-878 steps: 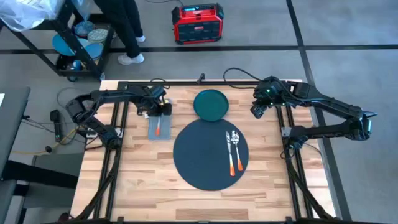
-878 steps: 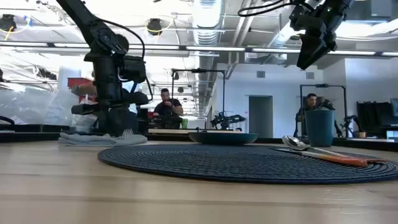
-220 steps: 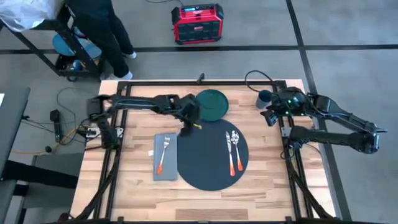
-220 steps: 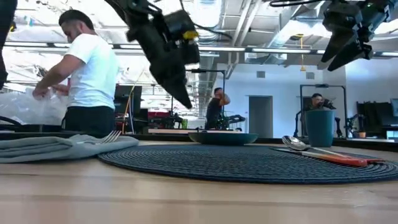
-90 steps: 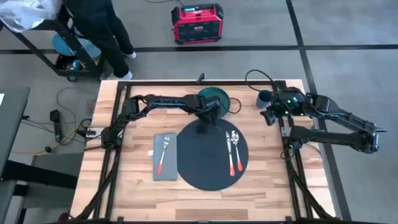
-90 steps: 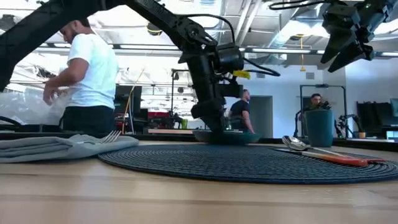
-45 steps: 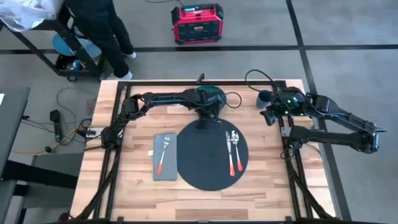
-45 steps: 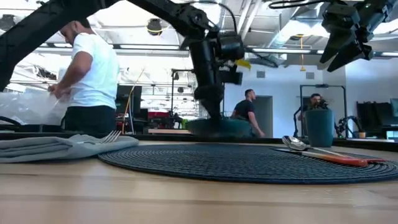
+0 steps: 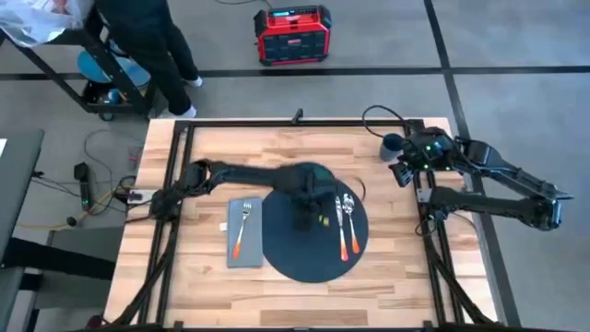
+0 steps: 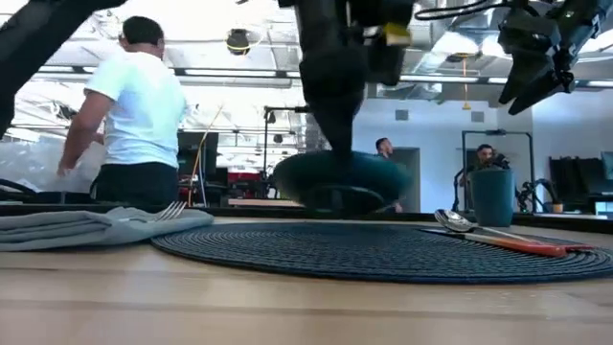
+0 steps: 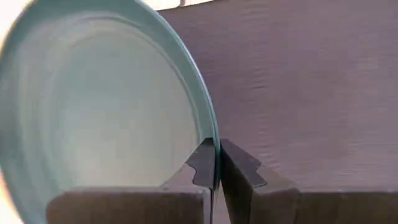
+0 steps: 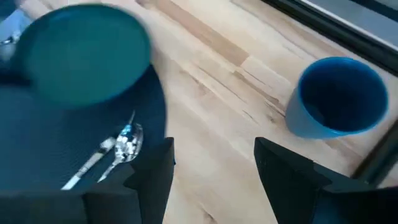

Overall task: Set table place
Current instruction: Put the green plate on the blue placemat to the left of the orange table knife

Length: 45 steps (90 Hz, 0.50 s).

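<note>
The dark green plate [image 9: 311, 184] hangs over the far half of the round charcoal placemat [image 9: 313, 254], with my left gripper [image 9: 304, 212] shut on it. In the low view the plate [image 10: 340, 180] floats a little above the mat [image 10: 383, 251]. On the mat's right side lie a spoon and another utensil with orange handles [image 9: 346, 226]. My right gripper [image 9: 403, 171] stands open above the table's far right, next to a blue cup [image 9: 392, 145]. My left gripper pinches the plate's rim [image 11: 214, 146] between its two fingers, one finger [image 11: 202, 165] on the plate's inner face and the other [image 11: 239, 168] on its outer face. The arm comes down from above. The plate is lifted clear of the mat.
A grey napkin [image 9: 244, 232] with a fork on it lies left of the mat. The blue cup [image 12: 342, 96] stands at the far right corner. A person [image 10: 134, 115] works beyond the table's far left. Bare wood lies along the near edge [image 9: 304, 300].
My left gripper has lifted the green plate off the table by its rim and carried it from the far side toward the near edge, so it now hangs above the placemat. My right arm has kept still.
</note>
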Each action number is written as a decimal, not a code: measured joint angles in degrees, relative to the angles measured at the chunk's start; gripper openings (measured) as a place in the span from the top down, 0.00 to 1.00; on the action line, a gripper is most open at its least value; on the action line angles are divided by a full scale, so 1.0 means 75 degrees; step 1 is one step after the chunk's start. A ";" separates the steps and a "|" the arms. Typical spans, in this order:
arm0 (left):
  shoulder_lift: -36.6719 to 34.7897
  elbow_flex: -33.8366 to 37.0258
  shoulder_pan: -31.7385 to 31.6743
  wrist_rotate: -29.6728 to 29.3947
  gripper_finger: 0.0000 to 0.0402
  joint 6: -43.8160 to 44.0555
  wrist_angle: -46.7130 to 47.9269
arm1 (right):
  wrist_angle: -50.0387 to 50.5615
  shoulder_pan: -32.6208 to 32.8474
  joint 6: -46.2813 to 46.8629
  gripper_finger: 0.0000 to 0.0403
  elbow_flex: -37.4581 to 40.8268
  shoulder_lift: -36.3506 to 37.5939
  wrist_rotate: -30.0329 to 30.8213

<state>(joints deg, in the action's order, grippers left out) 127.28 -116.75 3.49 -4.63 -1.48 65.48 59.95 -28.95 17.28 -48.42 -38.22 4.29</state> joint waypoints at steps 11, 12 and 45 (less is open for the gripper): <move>0.0000 0.0000 0.0433 -0.0022 1.00 0.0736 -0.0037 | 0.0023 -0.0185 -0.0228 0.48 0.0000 0.0033 -0.0313; 0.0000 0.0000 0.0466 -0.0025 1.00 0.0794 -0.0061 | 0.0027 -0.0201 -0.0252 0.48 0.0000 0.0042 -0.0341; 0.0029 0.0619 0.1428 0.0429 1.00 0.2227 -0.1041 | 0.0080 -0.0262 -0.0374 0.48 0.0000 0.0056 -0.0571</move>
<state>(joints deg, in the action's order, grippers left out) 127.50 -112.11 14.19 -1.41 15.22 57.68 60.55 -30.92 14.47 -48.42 -37.80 0.01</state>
